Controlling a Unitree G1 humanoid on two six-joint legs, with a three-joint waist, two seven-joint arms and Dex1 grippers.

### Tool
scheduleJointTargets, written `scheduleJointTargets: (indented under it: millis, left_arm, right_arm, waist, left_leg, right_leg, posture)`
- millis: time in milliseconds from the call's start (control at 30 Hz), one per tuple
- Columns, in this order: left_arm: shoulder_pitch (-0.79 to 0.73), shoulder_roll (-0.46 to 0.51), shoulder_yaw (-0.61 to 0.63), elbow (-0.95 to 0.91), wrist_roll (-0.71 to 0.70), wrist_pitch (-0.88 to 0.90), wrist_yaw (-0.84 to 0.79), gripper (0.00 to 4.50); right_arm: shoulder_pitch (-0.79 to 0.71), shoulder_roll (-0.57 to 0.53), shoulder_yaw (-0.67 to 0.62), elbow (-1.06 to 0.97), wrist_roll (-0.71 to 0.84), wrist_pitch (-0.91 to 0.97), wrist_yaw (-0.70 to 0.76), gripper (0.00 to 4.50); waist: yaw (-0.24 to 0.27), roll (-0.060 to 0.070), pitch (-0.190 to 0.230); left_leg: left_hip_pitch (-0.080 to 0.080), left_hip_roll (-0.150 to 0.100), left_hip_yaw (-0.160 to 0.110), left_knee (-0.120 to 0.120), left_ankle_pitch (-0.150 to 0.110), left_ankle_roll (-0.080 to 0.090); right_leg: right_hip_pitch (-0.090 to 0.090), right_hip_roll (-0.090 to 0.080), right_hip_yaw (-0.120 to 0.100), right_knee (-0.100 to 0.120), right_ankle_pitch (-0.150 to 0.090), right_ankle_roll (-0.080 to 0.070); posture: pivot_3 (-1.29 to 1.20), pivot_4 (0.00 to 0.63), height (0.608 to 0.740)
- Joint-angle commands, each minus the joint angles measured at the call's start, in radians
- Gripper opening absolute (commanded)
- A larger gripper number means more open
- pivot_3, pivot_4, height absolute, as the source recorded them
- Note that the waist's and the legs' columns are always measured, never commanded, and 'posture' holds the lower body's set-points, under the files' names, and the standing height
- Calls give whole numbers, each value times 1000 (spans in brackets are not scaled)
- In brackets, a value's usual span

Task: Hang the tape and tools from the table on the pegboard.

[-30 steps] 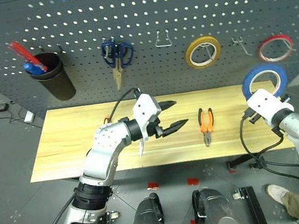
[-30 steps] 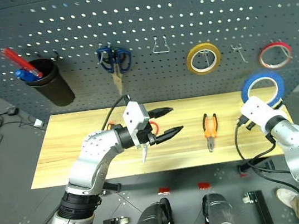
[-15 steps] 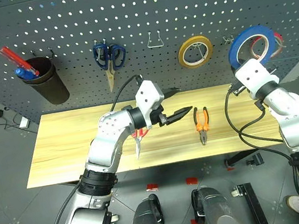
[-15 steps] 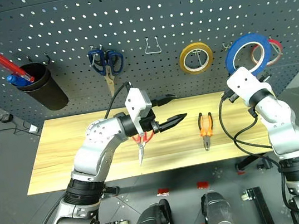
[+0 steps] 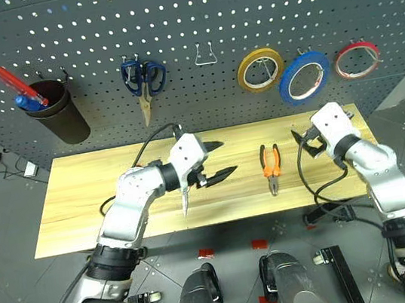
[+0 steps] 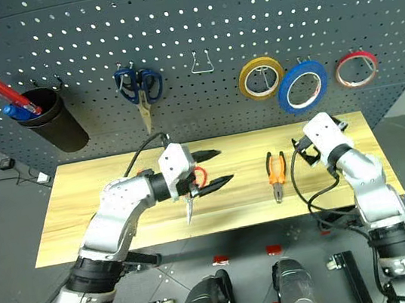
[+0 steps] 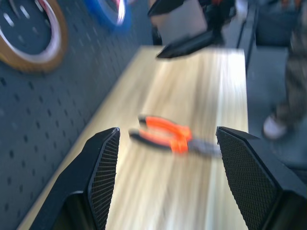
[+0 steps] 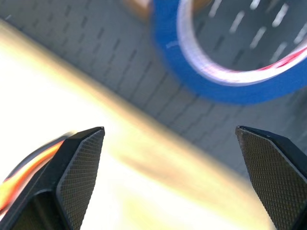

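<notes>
On the pegboard (image 5: 186,39), the blue tape (image 5: 303,77) hangs from a hook between the yellow tape ring (image 5: 260,70) and the red tape ring (image 5: 357,60), so that part of the job looks done. Below it the right tool (image 5: 303,148) hovers well above the right end of the surface (image 5: 89,206), its fingers spread wide with nothing between them; the right wrist view shows the two pads far apart with the blue ring ahead on the board. That empty, open stance fits a hand free for the next item.

Near the middle of the surface the left tool (image 5: 215,162) points toward the orange-and-black pliers (image 5: 270,170), its fingers well apart and holding nothing. The left wrist view has the pliers lying flat on the wood between its two pads but ahead of them, apart from both, which leaves them free for the right tool as the next pick. Red-handled scissors (image 6: 190,193) lie on the wood under the left wrist, blades pointing toward the near edge, partly hidden by the arm. The screwdriver cannot be made out.

Higher on the board, blue-handled scissors (image 5: 142,81) hang by their loops, a bare wire hook (image 5: 205,53) sits beside them as a likely spot for a tool, and a black cup (image 5: 59,110) holds a red pen.
</notes>
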Motion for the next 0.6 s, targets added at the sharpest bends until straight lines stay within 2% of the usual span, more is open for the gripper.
scheduleJointTargets:
  millis: [33, 167, 267, 400, 600]
  left_arm:
    - [64, 84, 7, -32, 27, -54, -52, 3382]
    - [124, 157, 15, -67, 25, -53, -92, 3382]
    - [164, 202, 11, -93, 31, -57, -122, 3382]
    - [187, 216, 15, -120, 33, -45, -122, 3382]
    - [194, 212, 18, -144, 34, -21, -109, 3382]
  right_arm:
    - [-9, 105, 2, -138, 75, 315, -33, 4456]
    - [-94, 271, -40, -84, 103, 582, -134, 4456]
    - [-171, 369, -82, 31, 90, 646, -238, 4456]
    - [-247, 417, -96, 185, 77, 597, -327, 4456]
    - [-318, 447, -88, 379, 84, 513, -379, 4456]
  waist:
    - [-9, 0, 0]
    - [-10, -1, 0]
    - [-12, -1, 1]
    - [-3, -1, 1]
    - [0, -1, 1]
  left_leg:
    - [0, 0, 0, 0, 0, 0]
    - [1, 2, -1, -1, -2, 3]
    - [0, 2, 0, -1, -2, 3]
    - [-2, 1, 1, -2, -2, 3]
    - [-5, 1, 6, -4, 0, 0]
  right_leg:
    - [0, 0, 1, 1, 0, 0]
    - [-2, 0, 0, 3, 0, -2]
    - [-4, 0, 1, 3, 1, -4]
    - [-6, 0, 1, 3, 1, -4]
    - [-13, 0, 5, 3, 1, -4]
  posture:
    - [-275, 293, 740]
    - [-253, 304, 740]
    - [-237, 310, 740]
    - [-219, 313, 740]
    - [-203, 314, 740]
